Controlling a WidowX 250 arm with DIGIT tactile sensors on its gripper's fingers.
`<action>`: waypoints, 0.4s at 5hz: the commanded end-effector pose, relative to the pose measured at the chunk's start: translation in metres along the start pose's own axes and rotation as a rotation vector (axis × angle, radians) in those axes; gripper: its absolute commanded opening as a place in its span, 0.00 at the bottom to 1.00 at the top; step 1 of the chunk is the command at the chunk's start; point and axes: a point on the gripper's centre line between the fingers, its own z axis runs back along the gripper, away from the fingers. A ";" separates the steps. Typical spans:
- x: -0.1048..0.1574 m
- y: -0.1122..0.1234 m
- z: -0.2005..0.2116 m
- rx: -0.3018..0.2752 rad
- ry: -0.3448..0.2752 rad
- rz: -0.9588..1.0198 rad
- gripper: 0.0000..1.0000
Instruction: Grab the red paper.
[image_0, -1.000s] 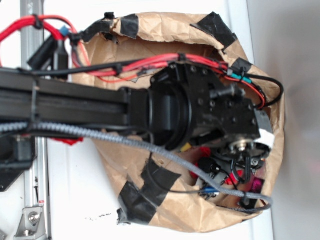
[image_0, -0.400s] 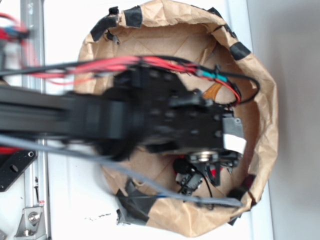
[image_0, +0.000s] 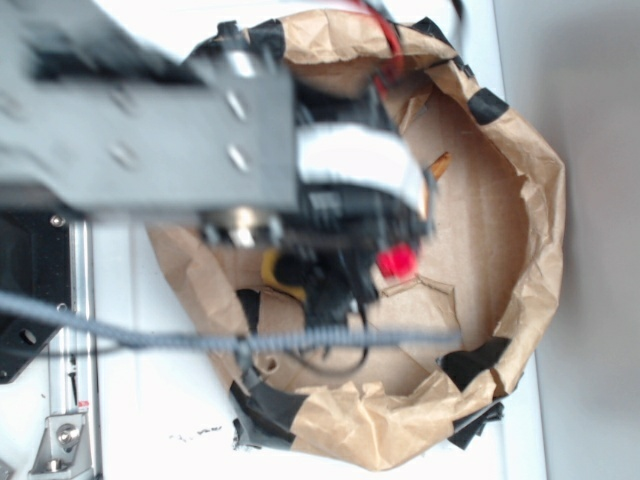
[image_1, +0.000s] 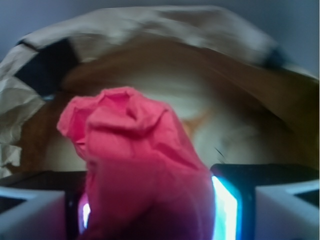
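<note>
The red paper sits between the two fingers of the gripper, pinched at its lower part, with its crumpled upper bulk standing up and forward past the fingertips. In the wrist view the wad fills the middle of the frame; a lit pad presses against its right side and a second lit strip shows at its lower left. The claw is closed on the wad, with no gap visible on either side.

In the exterior view only a small red patch of the paper shows, just below the arm's white-labelled end, above the floor of the bin. The arm is blurred and covers the upper left of the frame.

The bin is a ring of brown paper wall patched with black tape at several points on the rim. Its floor is brown and creased. A yellow object lies on the floor to the left of the red patch, partly hidden by the arm. A grey cable runs across the lower part of the bin. The bin rests on a white table.
</note>
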 end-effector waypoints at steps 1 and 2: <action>-0.003 0.008 0.032 0.149 0.000 0.306 0.00; -0.008 0.003 0.018 0.163 0.015 0.315 0.00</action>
